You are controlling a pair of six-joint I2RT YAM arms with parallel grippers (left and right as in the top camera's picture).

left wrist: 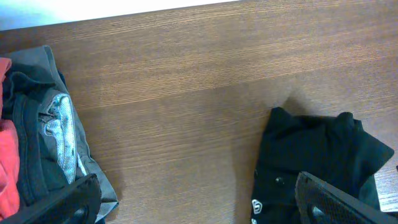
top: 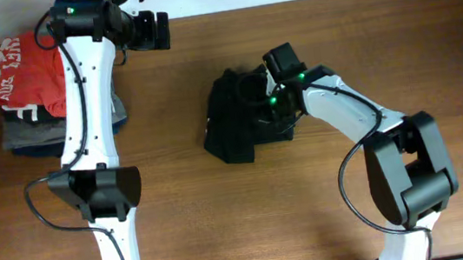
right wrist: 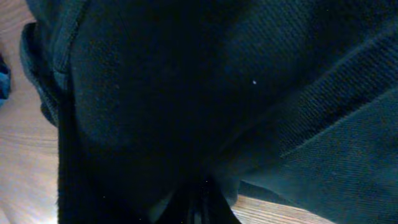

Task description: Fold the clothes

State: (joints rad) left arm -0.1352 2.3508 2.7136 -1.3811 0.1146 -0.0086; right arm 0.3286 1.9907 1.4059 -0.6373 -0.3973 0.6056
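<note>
At the far left of the tabletop (top: 183, 240), a stack of folded clothes (top: 26, 127) rests with a red garment (top: 28, 70) on top. Just right of the stack, the left end effector (left wrist: 202, 204) hovers above bare wood near the far edge. Its fingers are spread wide and hold nothing, as the left wrist view confirms.

Near the centre of the tabletop lies the black garment (top: 235, 121), bunched and only partly folded, with its edges uneven. The right end effector (top: 273, 102) is down at the garment's right side, in contact with the cloth. Dark fabric fills almost the whole right wrist view, so it cannot be determined whether the jaws are clamped on the cloth or merely pressing into it.

Step in hand, as judged: folding the black garment, with the right arm working its right portion.

The next move calls for the following:
1. Carry the right-hand portion leftward over the rest of the garment.
2. Keep the lower layer flat during the fold.
3. Use the left end effector to pin the left edge if the cloth drags.
</note>
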